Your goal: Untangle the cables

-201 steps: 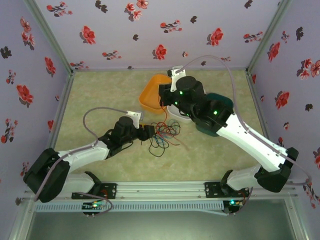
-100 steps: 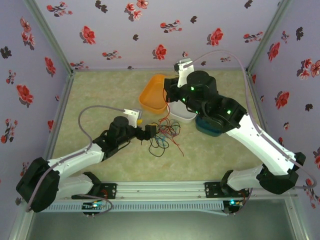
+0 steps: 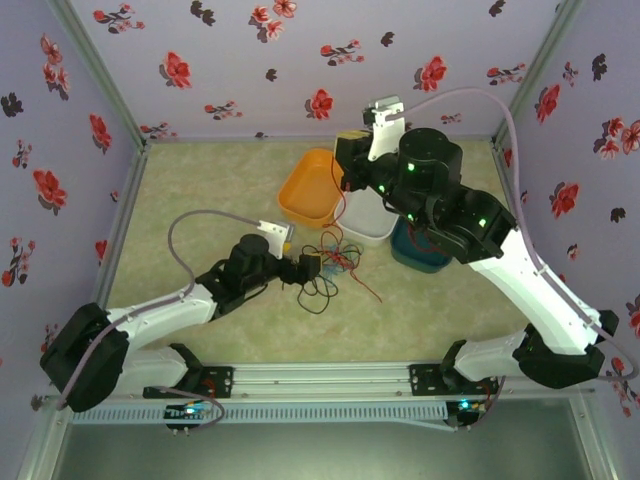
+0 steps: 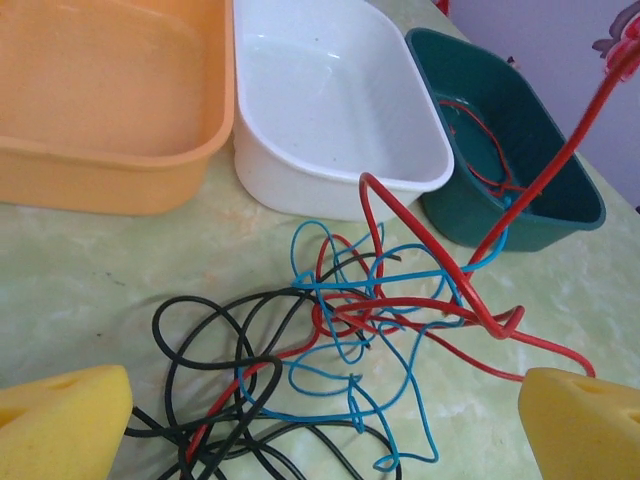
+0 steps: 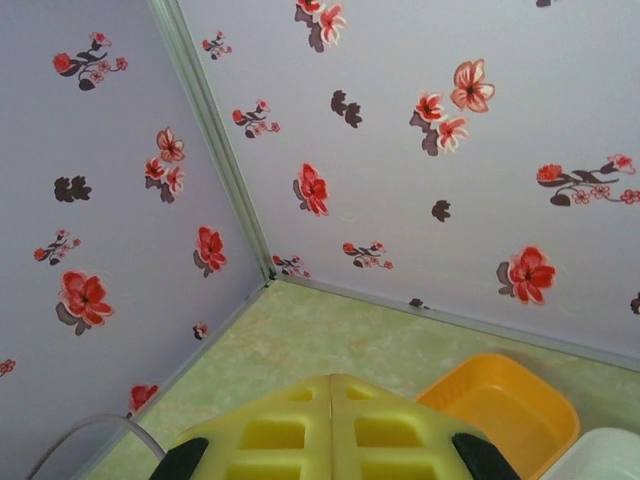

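Note:
The cables lie tangled on the green table (image 3: 200, 200) in front of three trays. In the left wrist view the black cable (image 4: 160, 320) loops at left, the blue cable (image 4: 296, 284) winds through the middle, and the red cable (image 4: 432, 247) crosses both. One red strand (image 4: 555, 157) climbs steeply to the upper right, and a red stretch lies inside the teal tray (image 4: 500, 220). My left gripper (image 3: 310, 264) (image 4: 320, 430) is open, low at the tangle's near-left edge, holding nothing. My right gripper (image 3: 346, 172) (image 5: 332, 400) is raised over the trays, its pads pressed together, and the thin red strand runs up to it.
An orange tray (image 3: 305, 190), a white tray (image 3: 365, 228) and the teal tray (image 3: 420, 255) stand in a row behind the tangle. Flowered walls enclose the table on three sides. The right arm reaches over the white and teal trays.
My left gripper has opened wide beside the tangle. My right gripper has risen and moved back toward the far wall, drawing the red strand up with it.

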You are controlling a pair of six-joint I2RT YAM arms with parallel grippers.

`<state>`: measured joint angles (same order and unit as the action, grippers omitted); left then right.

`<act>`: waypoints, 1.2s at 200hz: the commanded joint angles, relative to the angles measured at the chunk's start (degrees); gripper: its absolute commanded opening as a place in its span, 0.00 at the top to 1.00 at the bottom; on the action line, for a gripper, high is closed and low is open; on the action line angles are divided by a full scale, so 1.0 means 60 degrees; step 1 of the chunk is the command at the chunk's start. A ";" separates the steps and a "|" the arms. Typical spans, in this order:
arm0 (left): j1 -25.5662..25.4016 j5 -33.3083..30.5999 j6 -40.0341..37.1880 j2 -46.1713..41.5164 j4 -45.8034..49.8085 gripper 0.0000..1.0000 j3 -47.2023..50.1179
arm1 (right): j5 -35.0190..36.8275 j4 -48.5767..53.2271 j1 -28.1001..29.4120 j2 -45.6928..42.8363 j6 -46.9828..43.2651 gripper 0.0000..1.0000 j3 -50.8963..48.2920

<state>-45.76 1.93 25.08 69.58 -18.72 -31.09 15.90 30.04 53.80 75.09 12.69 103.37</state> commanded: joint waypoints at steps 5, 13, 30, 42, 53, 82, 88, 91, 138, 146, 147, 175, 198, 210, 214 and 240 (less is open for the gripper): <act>-0.0065 -0.0612 0.0022 -0.0124 -0.0346 0.00 -0.0190 | -0.0272 0.0024 0.0068 -0.0124 -0.0447 1.00 0.0804; -0.0074 -0.0759 0.0100 -0.0230 -0.0415 0.00 -0.0127 | -0.0265 0.0124 0.0064 -0.0092 -0.0512 1.00 0.0967; -0.0072 -0.1187 0.0316 -0.0501 -0.0482 0.00 0.0010 | -0.0278 0.0259 0.0061 -0.0035 -0.0647 1.00 0.1192; -0.0078 -0.1483 0.0433 -0.0693 -0.0469 0.00 0.0066 | -0.0292 0.0395 0.0059 0.0037 -0.0685 1.00 0.1331; -0.0067 -0.1645 0.0429 -0.0820 -0.0418 0.00 0.0048 | -0.0231 0.0557 0.0068 0.0090 -0.0744 1.00 0.1428; -0.0067 -0.1729 0.0304 -0.0980 -0.0244 0.00 -0.0048 | 0.0789 0.0862 0.0057 0.0156 -0.0949 1.00 0.1519; -0.0064 -0.1742 0.0284 -0.0977 -0.0195 0.00 -0.0087 | 0.1078 0.0905 0.0047 0.0157 -0.1003 1.00 0.1494; -0.0068 -0.1747 0.0287 -0.0977 -0.0164 0.00 -0.0087 | 0.1222 0.0921 0.0043 0.0169 -0.1022 1.00 0.1468; -0.0073 -0.1831 0.0461 -0.0926 -0.0077 0.00 -0.0059 | 0.2997 0.1371 -0.0407 0.0311 -0.1177 1.00 0.1252; -0.0065 -0.1832 0.0480 -0.0906 -0.0048 0.00 -0.0072 | 0.3101 0.1458 -0.0659 0.0315 -0.1080 1.00 0.1112; -0.0065 -0.1832 0.0479 -0.0905 -0.0039 0.00 -0.0074 | 0.3104 0.1470 -0.0696 0.0309 -0.1062 1.00 0.1089; -0.0053 -0.1846 0.0452 -0.0846 0.0279 0.00 -0.0206 | 0.2784 0.1643 -0.1978 0.0126 -0.0482 1.00 0.0428; -0.0061 -0.1875 0.0419 -0.0845 0.0395 0.00 -0.0256 | 0.2822 0.1577 -0.2964 -0.0027 -0.0396 1.00 -0.0066; -0.0051 -0.1875 0.0419 -0.0854 0.0410 0.00 -0.0245 | 0.2733 0.1578 -0.3517 -0.0074 -0.0357 1.00 -0.0251; -0.0036 -0.1868 0.0428 -0.0873 0.0410 0.00 -0.0237 | 0.2688 0.1550 -0.3693 -0.0077 -0.0350 1.00 -0.0302; -0.0045 -0.1868 0.0429 -0.0852 0.0460 0.00 -0.0230 | 0.2449 0.1096 -0.4623 -0.0144 -0.0432 1.00 -0.1036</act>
<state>-45.76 -7.79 27.07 64.53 -16.95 -31.05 31.09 39.13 29.98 76.16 9.28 100.29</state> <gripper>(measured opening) 0.996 0.068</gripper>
